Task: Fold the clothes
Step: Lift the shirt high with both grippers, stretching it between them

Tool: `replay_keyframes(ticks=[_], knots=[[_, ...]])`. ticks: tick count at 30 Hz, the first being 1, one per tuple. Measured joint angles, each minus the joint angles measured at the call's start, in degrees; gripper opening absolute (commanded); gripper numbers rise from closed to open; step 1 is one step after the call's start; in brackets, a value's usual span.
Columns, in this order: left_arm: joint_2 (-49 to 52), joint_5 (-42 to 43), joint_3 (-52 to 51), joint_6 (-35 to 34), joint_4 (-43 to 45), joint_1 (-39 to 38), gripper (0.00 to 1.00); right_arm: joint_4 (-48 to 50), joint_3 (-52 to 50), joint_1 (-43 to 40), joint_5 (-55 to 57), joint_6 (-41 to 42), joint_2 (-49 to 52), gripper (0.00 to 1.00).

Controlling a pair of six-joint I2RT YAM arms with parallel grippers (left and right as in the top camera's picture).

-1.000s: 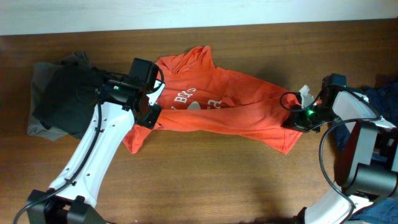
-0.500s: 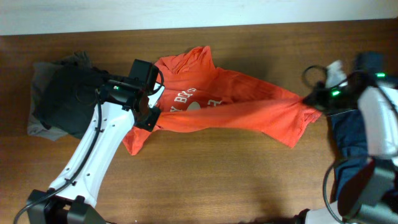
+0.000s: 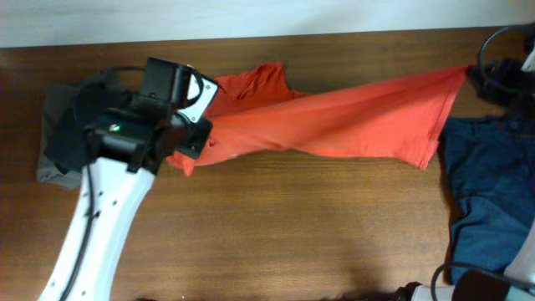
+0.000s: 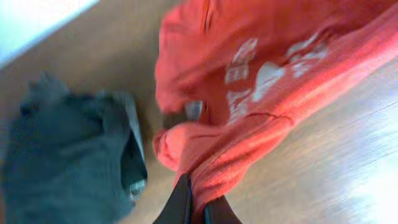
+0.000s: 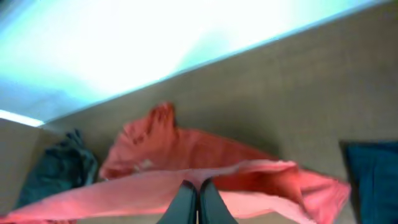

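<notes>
The orange-red T-shirt [image 3: 334,121] hangs stretched between both grippers above the wooden table. My left gripper [image 3: 185,144] is shut on its left end; the left wrist view shows the fabric [image 4: 249,112] with white lettering pinched between the fingers [image 4: 181,208]. My right gripper [image 3: 475,73] at the far right edge is shut on the shirt's other end, and the right wrist view shows the cloth [image 5: 205,183] clamped at the fingertips [image 5: 186,202]. A black and grey garment pile [image 3: 67,138] lies at the left. A navy blue garment [image 3: 485,192] lies at the right.
The wooden table [image 3: 292,234] runs across the view, with a pale wall strip along its far edge [image 3: 251,17]. The left arm's white link [image 3: 100,226] crosses the front left.
The right gripper pulled the shirt's end up and to the right, stretching the shirt taut off the table. The left gripper lifted its end too.
</notes>
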Motion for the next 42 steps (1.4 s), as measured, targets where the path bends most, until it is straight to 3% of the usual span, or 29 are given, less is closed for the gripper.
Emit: replay_keyframes(ticks=[4, 13, 18, 26, 33, 42], knots=[[-0.79, 2.58, 10.56, 2.91, -5.01, 0.00, 0.00, -0.26, 8.90, -0.02, -1.05, 4.15, -0.13, 0.04], [-4.50, 2.89, 49.72, 8.20, -8.33, 0.04, 0.00, -1.31, 37.92, -0.15, 0.92, 12.41, -1.33, 0.04], [-6.71, 2.91, 60.72, 10.69, -11.08, 0.04, 0.00, -7.98, 47.93, -0.15, 5.44, 13.68, -2.84, 0.04], [-4.09, 2.93, 60.35, 12.81, -18.21, 0.04, 0.00, -18.47, 49.42, -0.15, 13.25, 13.79, -3.74, 0.04], [3.32, 2.91, 54.47, 12.85, -18.29, 0.04, 0.00, -30.47, 49.44, -0.13, 15.10, 11.43, 3.30, 0.04], [13.53, 2.95, 51.34, 12.81, -15.74, 0.04, 0.00, -22.16, 48.00, 0.04, 11.74, 5.03, 13.49, 0.04]])
